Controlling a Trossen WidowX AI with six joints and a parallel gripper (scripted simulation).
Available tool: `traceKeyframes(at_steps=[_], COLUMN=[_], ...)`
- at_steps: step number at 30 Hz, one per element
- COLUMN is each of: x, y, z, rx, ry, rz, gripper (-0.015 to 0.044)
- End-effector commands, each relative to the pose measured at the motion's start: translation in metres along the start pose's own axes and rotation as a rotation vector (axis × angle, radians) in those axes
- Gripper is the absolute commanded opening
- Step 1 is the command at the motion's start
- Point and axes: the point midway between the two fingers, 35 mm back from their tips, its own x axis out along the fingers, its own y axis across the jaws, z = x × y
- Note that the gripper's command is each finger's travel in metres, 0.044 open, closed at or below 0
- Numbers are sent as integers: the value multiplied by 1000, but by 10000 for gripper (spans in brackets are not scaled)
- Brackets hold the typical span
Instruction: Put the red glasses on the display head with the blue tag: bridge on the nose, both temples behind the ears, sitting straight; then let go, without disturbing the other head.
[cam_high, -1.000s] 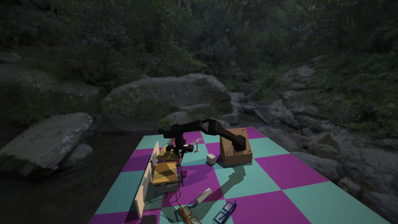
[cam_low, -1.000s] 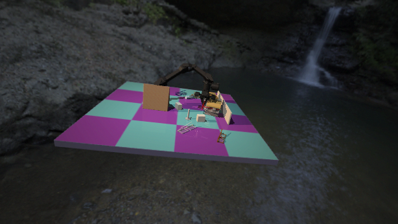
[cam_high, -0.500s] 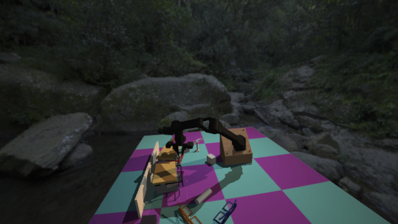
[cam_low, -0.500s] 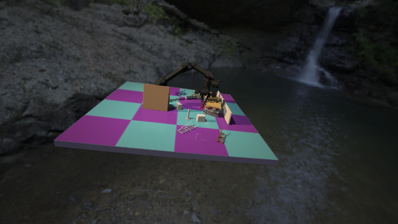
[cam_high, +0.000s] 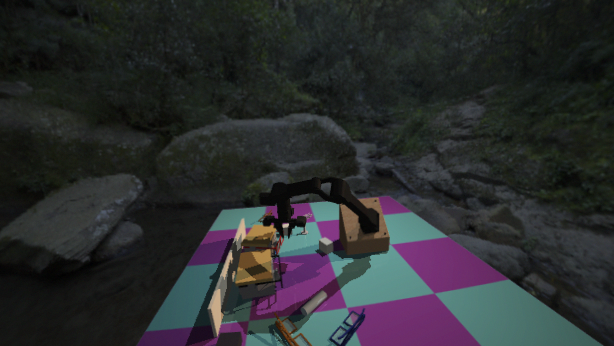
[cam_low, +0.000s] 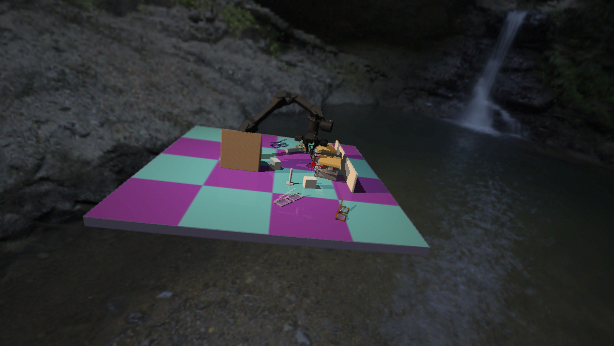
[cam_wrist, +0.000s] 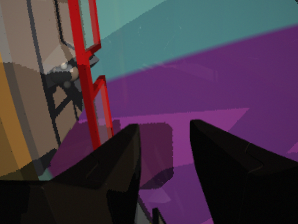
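Observation:
The red glasses (cam_high: 281, 243) (cam_low: 314, 163) (cam_wrist: 86, 70) stand at the face of the display head (cam_high: 259, 235) (cam_low: 330, 161) (cam_wrist: 25, 45) that is farther back in the top view. In the wrist view their front runs past the dark nose area; whether the bridge rests on it and where the temples end is hidden. The other head (cam_high: 255, 262) stands beside it, with thin dark frame lines at its face. No blue tag can be made out. My gripper (cam_high: 285, 235) (cam_low: 310, 150) (cam_wrist: 164, 131) is partly open and empty, beside the red front, on the side away from the head.
Upright pale panels (cam_high: 216, 305) (cam_low: 351, 175) stand behind the heads. A white block (cam_high: 326, 245) (cam_low: 275, 163), a cream block (cam_low: 310, 182), a small stand (cam_low: 290, 177), a white cylinder (cam_high: 314, 303), blue glasses (cam_high: 348, 327), pale glasses (cam_low: 288, 198) and brown-orange glasses (cam_low: 342, 212) are around.

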Motion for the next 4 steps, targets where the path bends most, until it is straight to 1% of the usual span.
traceKeyframes(at_steps=[1,4], x=[-5,-10], y=[-11,-22], z=[-1,0], rx=[-10,-9], ry=[-6,-7], rz=[1,1], gripper=[107,107])
